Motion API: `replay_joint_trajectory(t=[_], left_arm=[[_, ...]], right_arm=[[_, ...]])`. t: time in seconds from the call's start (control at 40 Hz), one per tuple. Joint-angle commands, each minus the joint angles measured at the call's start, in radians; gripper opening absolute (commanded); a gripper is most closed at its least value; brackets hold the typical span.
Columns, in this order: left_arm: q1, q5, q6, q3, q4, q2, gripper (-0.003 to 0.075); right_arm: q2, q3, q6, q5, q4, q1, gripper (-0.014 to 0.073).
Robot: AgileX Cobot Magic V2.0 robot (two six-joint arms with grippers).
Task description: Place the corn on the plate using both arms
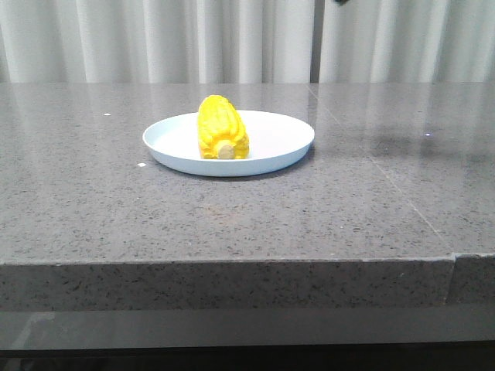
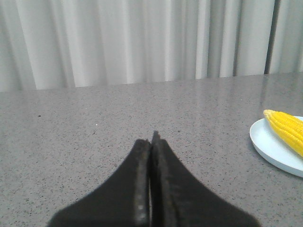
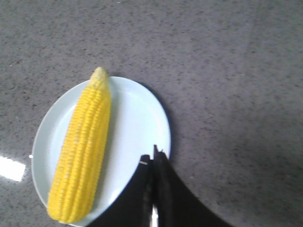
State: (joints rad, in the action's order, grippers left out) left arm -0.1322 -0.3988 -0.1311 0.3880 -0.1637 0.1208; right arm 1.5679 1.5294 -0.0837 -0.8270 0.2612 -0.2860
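You have a broad, speckled dark grey stone-look table [image 1: 232, 224] filling most of the front view, with a seam running across its near right corner. Behind it hangs a wall of pale, pleated white curtains [image 1: 155, 39], which you can also see in the left wrist view.

On the table, a little left of centre and toward the back, sits the round, shallow, pale blue-white plate [image 1: 282, 143] with its low rim. The bright yellow, plastic-looking corn cob [image 1: 222, 127] lies inside that plate, on its left half in the front view, with the pale round stub end pointing toward you and the tapered tip pointing away toward the curtains. In the right wrist view you see the cob stretched across the plate, touching its surface along its length, with bare plate beside it.

The black, angular right gripper [image 3: 154, 152] hangs over the plate's edge, apart from the cob; its two fingers are pressed together with nothing between them.

The black left gripper [image 2: 151, 138] sits high above bare table, well apart from the plate, which shows only at the side of its view. Its fingers also meet tip to tip, empty.
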Motion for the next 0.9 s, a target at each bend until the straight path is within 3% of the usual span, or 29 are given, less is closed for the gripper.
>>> replay_joint_trajectory(t=[0.0,0.2,0.57,0.88], left_arm=[[0.003,0.087,-0.001,0.024,-0.007,0.010,-0.0020],[0.003,0.087,-0.001,0.024,-0.007,0.010,-0.0020],[0.003,0.087,-0.001,0.024,-0.007,0.010,-0.0020],[0.003,0.087,-0.001,0.024,-0.007,0.010,-0.0020]], right_arm=[[-0.088,0.006,0.009,0.016,-0.042,0.050,-0.0085],[-0.264,-0.197,0.009,0.101,-0.175,0.076,-0.0090],[-0.762,-0.749,0.009,0.514,-0.178,0.076,-0.0090],[-1.141,-1.060,0.009,0.614,-0.242,0.076,-0.0090]])
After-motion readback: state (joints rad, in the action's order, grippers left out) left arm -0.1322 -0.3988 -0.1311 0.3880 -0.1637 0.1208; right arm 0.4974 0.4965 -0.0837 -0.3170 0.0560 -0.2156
